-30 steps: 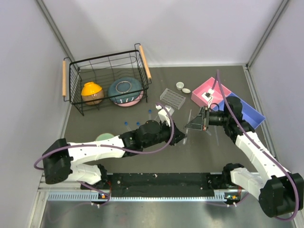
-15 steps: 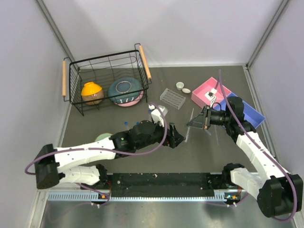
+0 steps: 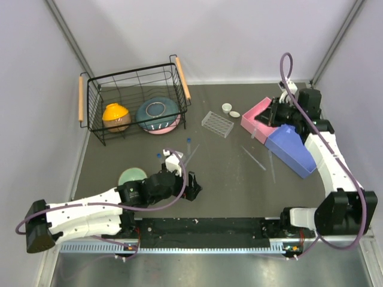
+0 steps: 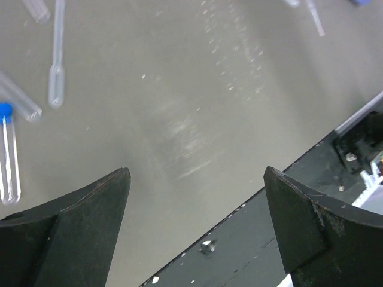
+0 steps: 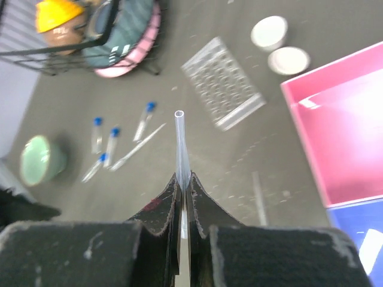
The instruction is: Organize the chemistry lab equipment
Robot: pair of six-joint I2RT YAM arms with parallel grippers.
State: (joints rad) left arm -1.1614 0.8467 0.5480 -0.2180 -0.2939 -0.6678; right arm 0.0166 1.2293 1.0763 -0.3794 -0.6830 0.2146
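Note:
My right gripper [image 3: 270,115] hangs over the pink tray [image 3: 256,111], shut on a thin clear pipette [image 5: 181,140] that sticks out past its fingertips. My left gripper [image 4: 196,173] is open and empty, low over the bare table near the front edge [image 3: 192,191]. Another pipette [image 4: 57,54] and a blue-capped tube [image 4: 7,149] lie just beyond it. The clear tube rack [image 3: 217,124] sits mid-table with two white cups [image 3: 227,108] behind it. More blue-capped tubes [image 3: 188,141] and loose pipettes [image 3: 254,158] lie on the table.
A black wire basket [image 3: 134,101] at the back left holds an orange bowl [image 3: 116,116] and a blue bowl [image 3: 158,115]. A green bowl [image 3: 132,177] stands beside my left arm. A blue tray [image 3: 290,149] lies next to the pink one.
My left gripper opened and drew back toward the near left. My right arm swung from mid-table out to the far right over the pink tray, carrying the pipette.

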